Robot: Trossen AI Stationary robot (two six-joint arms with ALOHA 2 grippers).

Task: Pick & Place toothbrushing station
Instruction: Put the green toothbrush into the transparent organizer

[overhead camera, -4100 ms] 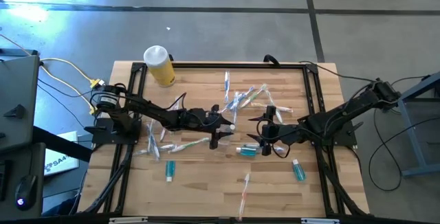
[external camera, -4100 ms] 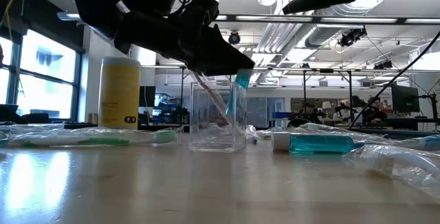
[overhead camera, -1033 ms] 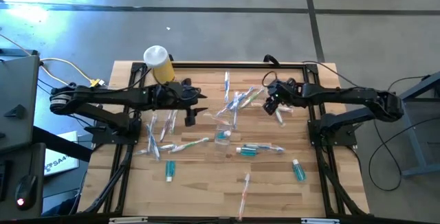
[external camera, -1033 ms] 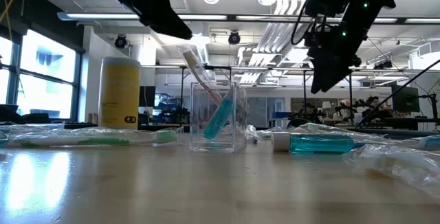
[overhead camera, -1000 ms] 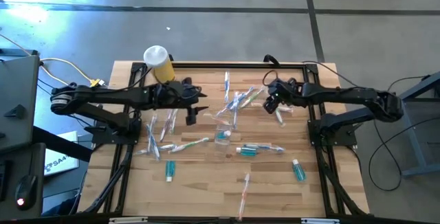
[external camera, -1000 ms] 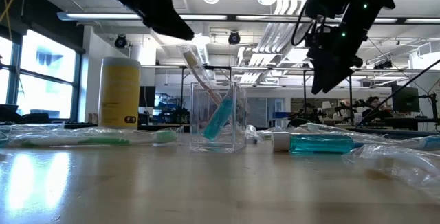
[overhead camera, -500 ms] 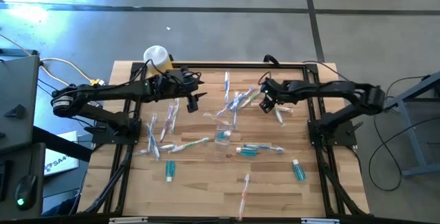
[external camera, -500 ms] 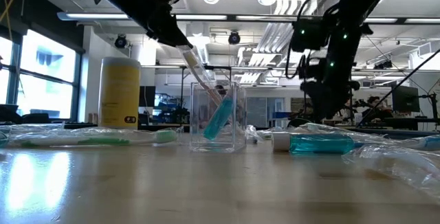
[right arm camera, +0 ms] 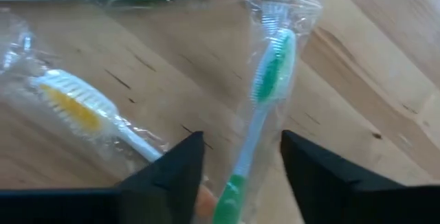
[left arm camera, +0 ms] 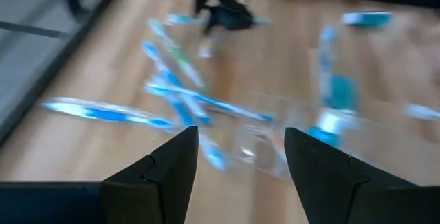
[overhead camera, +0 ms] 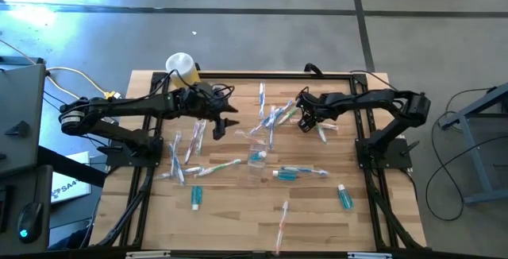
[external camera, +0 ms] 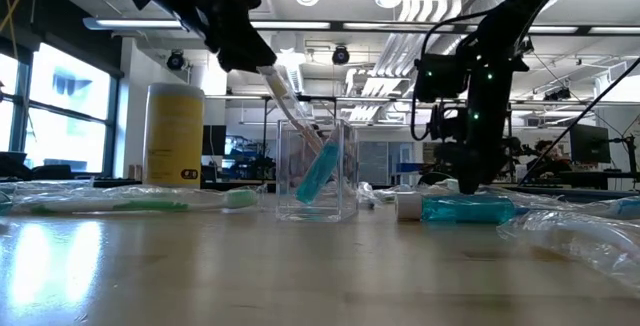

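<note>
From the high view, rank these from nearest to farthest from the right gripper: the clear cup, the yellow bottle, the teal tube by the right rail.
1. Clear cup, toward table centre from the right gripper.
2. Teal tube, near the right rail.
3. Yellow bottle, far left corner.

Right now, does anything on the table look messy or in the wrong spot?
Yes. Only one toothbrush and one teal tube stand in the clear cup. The rest lie scattered flat on the table, like the wrapped green toothbrush under the right gripper and a teal tube lying alone near the front.
</note>
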